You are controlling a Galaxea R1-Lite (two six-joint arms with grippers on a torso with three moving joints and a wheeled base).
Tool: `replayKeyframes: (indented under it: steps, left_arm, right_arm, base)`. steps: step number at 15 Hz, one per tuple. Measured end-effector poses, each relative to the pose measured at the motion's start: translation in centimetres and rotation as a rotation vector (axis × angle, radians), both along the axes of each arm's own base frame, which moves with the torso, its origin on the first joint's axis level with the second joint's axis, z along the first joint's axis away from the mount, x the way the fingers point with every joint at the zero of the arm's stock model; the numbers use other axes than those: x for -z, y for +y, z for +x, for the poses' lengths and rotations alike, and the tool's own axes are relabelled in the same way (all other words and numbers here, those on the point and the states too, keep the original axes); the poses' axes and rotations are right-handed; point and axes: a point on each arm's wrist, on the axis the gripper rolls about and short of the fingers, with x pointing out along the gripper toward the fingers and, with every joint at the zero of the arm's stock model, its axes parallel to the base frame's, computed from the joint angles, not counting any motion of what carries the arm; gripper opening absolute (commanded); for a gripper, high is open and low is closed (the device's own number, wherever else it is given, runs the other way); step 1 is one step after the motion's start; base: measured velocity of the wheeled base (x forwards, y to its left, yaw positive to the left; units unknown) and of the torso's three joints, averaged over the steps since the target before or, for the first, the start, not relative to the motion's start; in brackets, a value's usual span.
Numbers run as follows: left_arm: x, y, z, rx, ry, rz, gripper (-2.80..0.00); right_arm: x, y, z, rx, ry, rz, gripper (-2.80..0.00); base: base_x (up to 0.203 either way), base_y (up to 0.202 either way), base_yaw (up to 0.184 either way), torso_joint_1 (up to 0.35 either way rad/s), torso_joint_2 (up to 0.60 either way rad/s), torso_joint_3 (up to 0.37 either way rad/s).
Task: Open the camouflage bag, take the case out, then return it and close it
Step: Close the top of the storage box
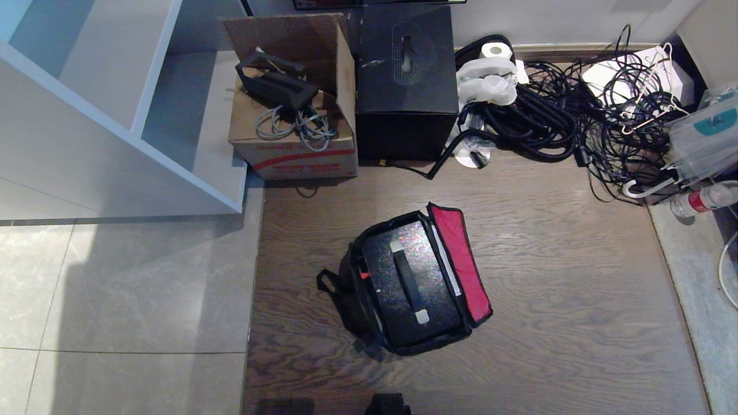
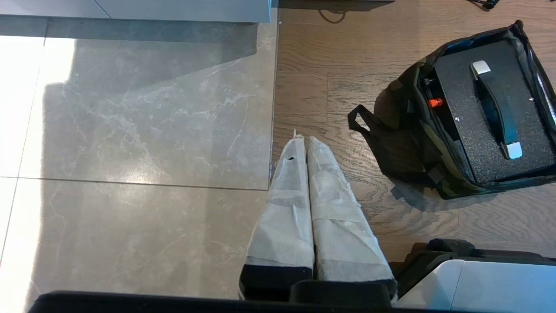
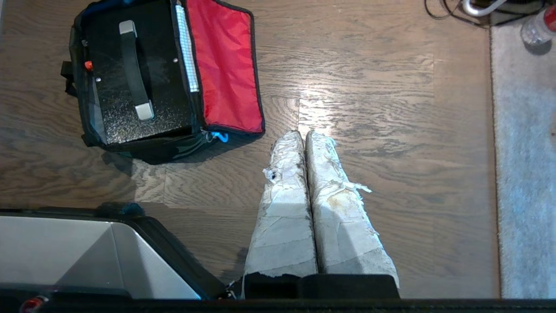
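Note:
The camouflage bag (image 1: 351,294) stands on the wooden floor with its lid (image 1: 461,262) flipped open to the right, red lining up. Inside sits the case (image 1: 403,288), speckled grey-black, its black handle (image 1: 408,281) with silver ends on top. The left wrist view shows the bag (image 2: 404,148) and the case (image 2: 473,126) off to one side, and the right wrist view shows the bag's red lid (image 3: 223,65) and the case (image 3: 130,82). My left gripper (image 2: 302,138) and right gripper (image 3: 303,134) are both shut and empty, hanging above the floor well short of the bag. Neither arm appears in the head view.
A cardboard box (image 1: 294,104) with cables and a large black cube box (image 1: 406,80) stand behind the bag. A tangle of black cables (image 1: 576,115) fills the back right. White shelving (image 1: 115,115) is at the left. A plastic bottle (image 1: 703,202) lies at the right edge.

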Motion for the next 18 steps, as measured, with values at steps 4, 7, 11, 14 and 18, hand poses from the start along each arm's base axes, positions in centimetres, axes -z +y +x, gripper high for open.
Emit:
replayKeyframes:
  steps: [4,7,11,14,18]
  left_arm:
    - [0.0,0.0,0.0,0.0,0.0,0.0,-2.8]
    - [0.0,0.0,0.0,0.0,0.0,0.0,-2.8]
    - [0.0,0.0,0.0,0.0,0.0,0.0,-2.8]
    - [0.0,0.0,0.0,0.0,0.0,0.0,-2.8]
    - [0.0,0.0,0.0,0.0,0.0,0.0,-2.8]
  right_arm:
    - [0.0,0.0,0.0,0.002,0.003,0.004,-2.8]
    - [-2.5,0.0,-0.8,-0.008,-0.042,0.011,-2.8]
    - [-7.4,0.1,-1.7,-0.056,0.126,0.07,-2.8]
    - [-9.5,0.3,1.8,-0.126,0.42,0.144,-2.8]
    - [-11.7,0.9,11.5,-0.19,0.655,0.232,-2.8]
  base:
    - [0.0,0.0,0.0,0.0,0.0,0.0]
    - [0.0,0.0,0.0,0.0,0.0,0.0]
    - [0.0,0.0,0.0,0.0,0.0,0.0]
    - [0.0,0.0,0.0,0.0,0.0,0.0]
    - [0.0,0.0,0.0,0.0,0.0,0.0]
